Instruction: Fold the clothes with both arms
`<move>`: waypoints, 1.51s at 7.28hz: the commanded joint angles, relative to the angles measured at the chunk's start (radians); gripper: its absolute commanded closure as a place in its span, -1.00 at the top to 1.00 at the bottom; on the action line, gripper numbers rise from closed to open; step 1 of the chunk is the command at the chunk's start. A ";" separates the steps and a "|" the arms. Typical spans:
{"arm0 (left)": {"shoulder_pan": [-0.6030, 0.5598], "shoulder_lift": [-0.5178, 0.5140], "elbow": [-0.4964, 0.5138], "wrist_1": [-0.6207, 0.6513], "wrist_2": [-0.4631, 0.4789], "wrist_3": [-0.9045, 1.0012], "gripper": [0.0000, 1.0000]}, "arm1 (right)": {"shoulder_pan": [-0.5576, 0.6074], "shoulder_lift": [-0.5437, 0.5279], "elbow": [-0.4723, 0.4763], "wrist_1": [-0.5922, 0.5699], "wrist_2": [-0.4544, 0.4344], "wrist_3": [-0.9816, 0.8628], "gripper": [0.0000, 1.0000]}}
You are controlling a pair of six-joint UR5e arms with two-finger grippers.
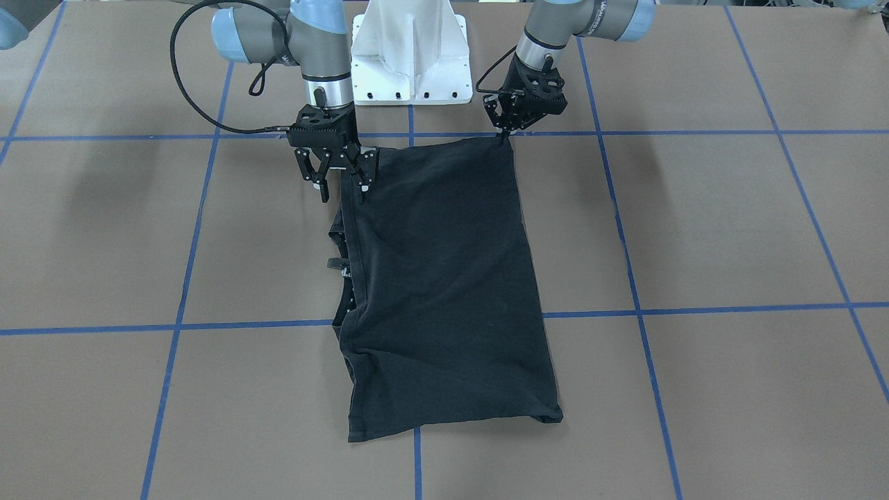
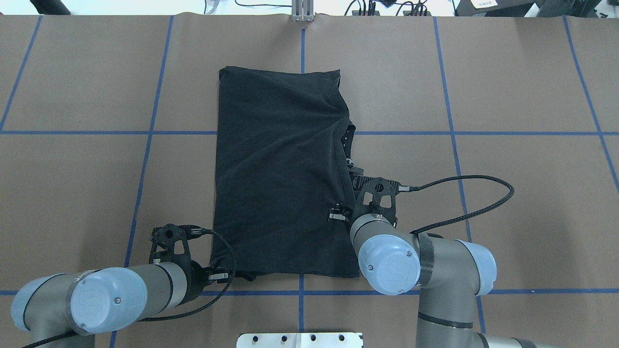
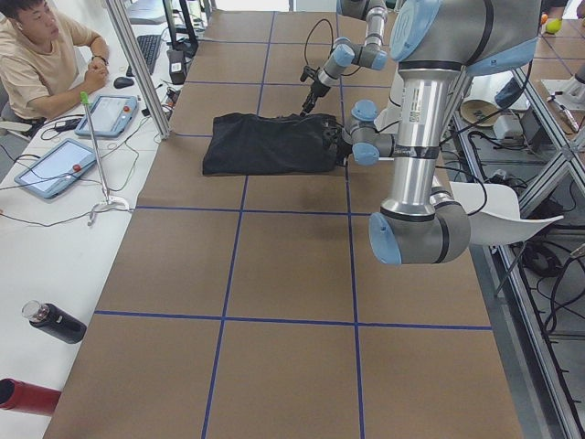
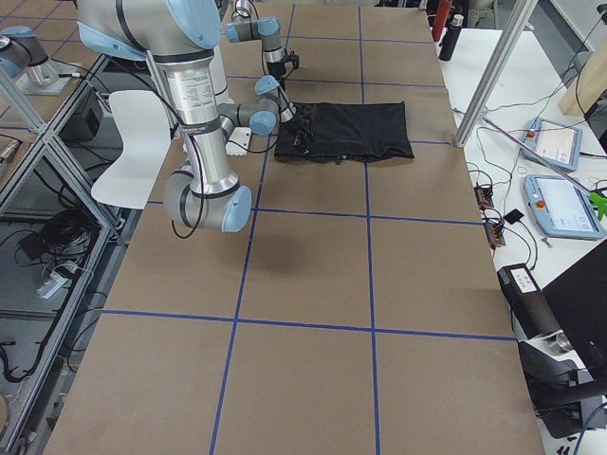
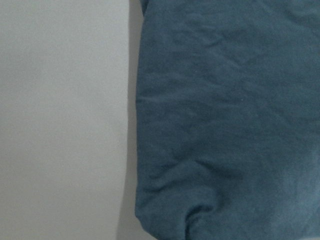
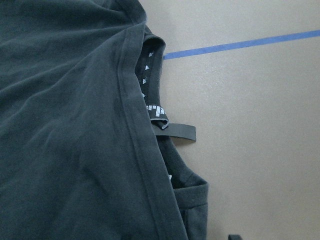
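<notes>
T-shirt [image 1: 444, 278] under wide-spread right pincer [image 1: 343, 193]

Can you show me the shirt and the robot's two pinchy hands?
T-shirt [image 1: 444, 278], front-facing view, middle of the folded cloth.
Right gripper [image 1: 342, 189], front-facing view, the gap between its fingertips.
Left gripper [image 1: 501, 136], front-facing view, its fingertips at the T-shirt's corner.

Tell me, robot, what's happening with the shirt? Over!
Right gripper open at T-shirt edge. Left gripper shut at its corner. T-shirt folded, flat on table. Collar peeks out, right side.
</notes>
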 commanded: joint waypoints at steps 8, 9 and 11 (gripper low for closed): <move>0.003 -0.006 0.003 0.000 -0.002 0.000 -1.00 | 0.007 0.042 -0.107 0.025 -0.020 -0.010 0.12; 0.003 -0.008 0.003 0.000 -0.003 0.000 -1.00 | 0.007 0.053 -0.109 0.024 -0.020 -0.010 -0.14; 0.003 -0.009 0.003 0.000 -0.003 0.000 -1.00 | 0.007 0.051 -0.109 0.024 -0.019 -0.012 -0.32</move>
